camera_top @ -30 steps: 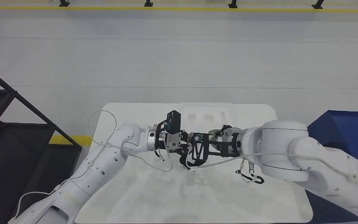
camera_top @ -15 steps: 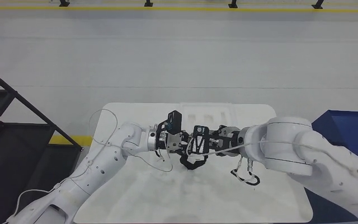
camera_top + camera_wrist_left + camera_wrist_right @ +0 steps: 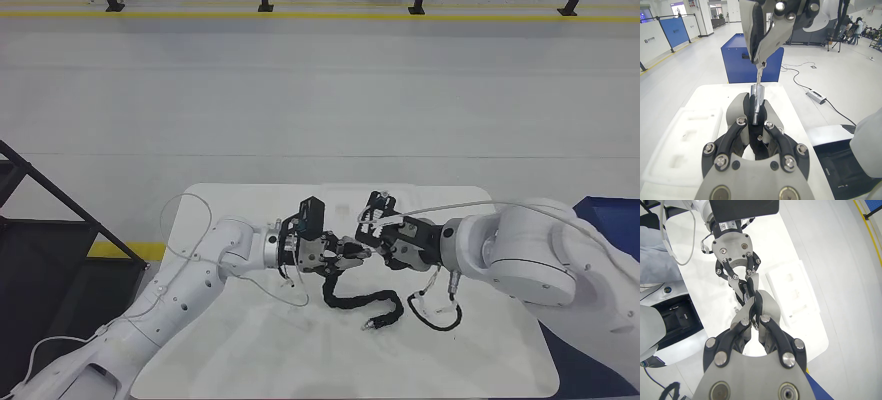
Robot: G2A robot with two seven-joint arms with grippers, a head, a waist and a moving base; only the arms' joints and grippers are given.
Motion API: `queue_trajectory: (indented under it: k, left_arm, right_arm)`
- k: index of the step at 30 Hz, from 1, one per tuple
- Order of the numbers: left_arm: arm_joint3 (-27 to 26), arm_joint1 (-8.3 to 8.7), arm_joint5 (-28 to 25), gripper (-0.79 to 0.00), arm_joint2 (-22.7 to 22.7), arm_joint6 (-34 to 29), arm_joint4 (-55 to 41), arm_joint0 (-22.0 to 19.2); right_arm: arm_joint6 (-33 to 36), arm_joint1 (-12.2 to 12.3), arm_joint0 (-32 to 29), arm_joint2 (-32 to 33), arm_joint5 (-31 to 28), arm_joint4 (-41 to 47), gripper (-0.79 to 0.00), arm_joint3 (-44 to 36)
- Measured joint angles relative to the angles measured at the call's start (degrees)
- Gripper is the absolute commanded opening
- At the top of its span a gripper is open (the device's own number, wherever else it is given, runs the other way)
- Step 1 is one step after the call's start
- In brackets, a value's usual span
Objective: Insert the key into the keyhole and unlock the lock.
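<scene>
My left gripper [image 3: 755,100] is shut on a chrome lock cylinder [image 3: 757,106], held level above the white table [image 3: 480,350]. My right gripper [image 3: 757,61] comes down from above, shut on a small silver key [image 3: 759,73] whose tip sits in the keyhole in the cylinder's end. From the top view, the left gripper [image 3: 337,259] and right gripper [image 3: 362,250] almost meet tip to tip over the table's middle. The lock's black cable [image 3: 358,298] hangs down and lies curled on the table. In the right wrist view the right gripper [image 3: 753,301] is close to the left gripper [image 3: 746,286].
A white foam tray [image 3: 372,206] with rectangular recesses lies at the table's far side, just behind the grippers. A blue bin [image 3: 605,225] stands off the table's right end. A black frame [image 3: 45,205] stands to the left.
The right wrist has turned and lifted toward the table's far side. The black cable has dropped from between the grippers and now trails across the table toward the near right.
</scene>
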Motion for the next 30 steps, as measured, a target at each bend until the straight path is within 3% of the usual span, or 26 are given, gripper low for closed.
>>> queue_trajectory:
  k: [3, 6, 8, 23, 24, 25, 26, 30]
  left_arm:
    - [1.07, -0.11, 0.0, -0.785, 0.06, 0.49, 1.63, 0.18]
    - [2.64, -0.29, 0.04, -0.785, 0.12, 0.81, 3.81, 0.39]
    - [3.89, -0.46, 0.16, -0.785, 0.12, 1.37, 5.26, 0.7]
    - [14.22, -3.22, 5.22, -0.785, 4.27, 5.53, 18.97, 0.52]
    - [14.84, -3.43, 5.41, -0.625, 4.63, 5.82, 19.88, 0.33]
    - [15.4, -3.65, 5.58, -0.372, 4.98, 6.18, 20.78, 0.1]
    - [16.06, -3.93, 5.93, -0.006, 5.46, 6.65, 22.11, -0.23]
    - [18.61, -4.9, 6.05, 0.0, 6.85, 8.61, 24.46, -0.9]
  right_arm:
    - [-0.63, 0.31, -1.38, 1.45, 0.28, 0.46, -0.382, 0.06]
    - [-1.26, 0.65, -2.87, 2.9, 0.03, 0.88, -0.126, 0.26]
    - [-1.74, 0.88, -3.88, 3.94, -0.31, 1.29, 0.0, 0.52]
    - [-5.87, 1.98, -10.64, 9.53, -3.68, 4.69, 0.0, 3.03]
    - [-6.04, 2.0, -10.96, 9.66, -3.9, 4.84, 0.0, 3.13]
    - [-6.18, 2.0, -11.24, 9.74, -4.15, 5.03, 0.0, 3.24]
    - [-6.34, 2.0, -11.53, 9.78, -4.51, 5.29, 0.0, 3.43]
    - [-7.35, 1.76, -11.81, 9.43, -6.13, 6.34, 0.0, 4.64]
